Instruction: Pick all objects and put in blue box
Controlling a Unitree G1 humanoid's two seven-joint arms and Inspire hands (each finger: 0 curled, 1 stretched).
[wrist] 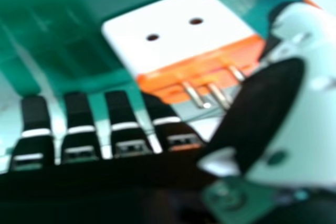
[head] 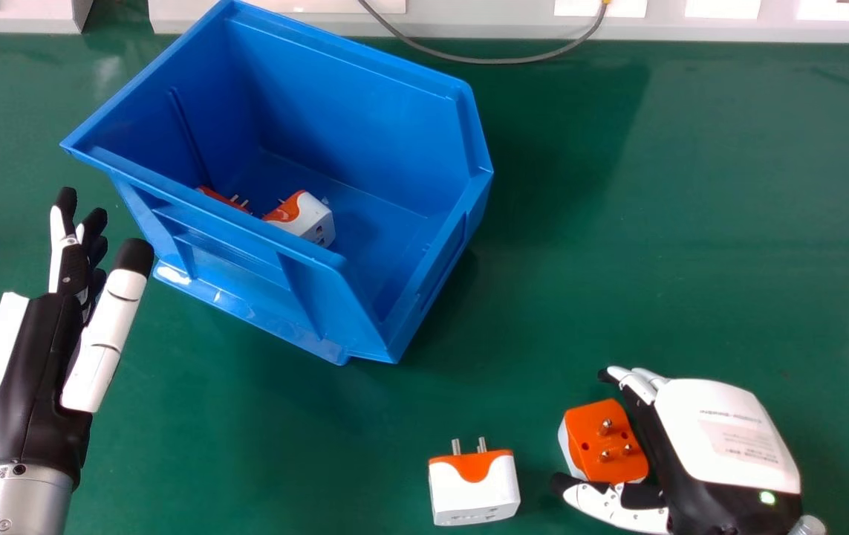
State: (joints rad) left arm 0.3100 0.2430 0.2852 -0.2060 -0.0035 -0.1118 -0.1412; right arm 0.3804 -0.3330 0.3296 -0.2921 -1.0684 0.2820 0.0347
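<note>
The blue box (head: 424, 290) holds a white and orange plug adapter (head: 313, 219) and another adapter (head: 223, 199) largely hidden by its near wall. Outside, a second white and orange adapter (head: 475, 490) stands on the green table, pins pointing away. My right hand (head: 721, 438) is open around an adapter (head: 606, 442) whose orange pin face points up; this adapter lies between fingers and thumb. In the right hand view, my right hand (wrist: 131, 142) has its fingertips and thumb beside the adapter (wrist: 173, 35). Left of the box, my left hand (head: 45, 357) is open and empty.
The green table (head: 691, 223) extends to the right of the box. A grey cable (head: 483, 59) curves over its far edge, in front of a pale ledge (head: 513, 26). The box's near left side stands close to my left hand's thumb.
</note>
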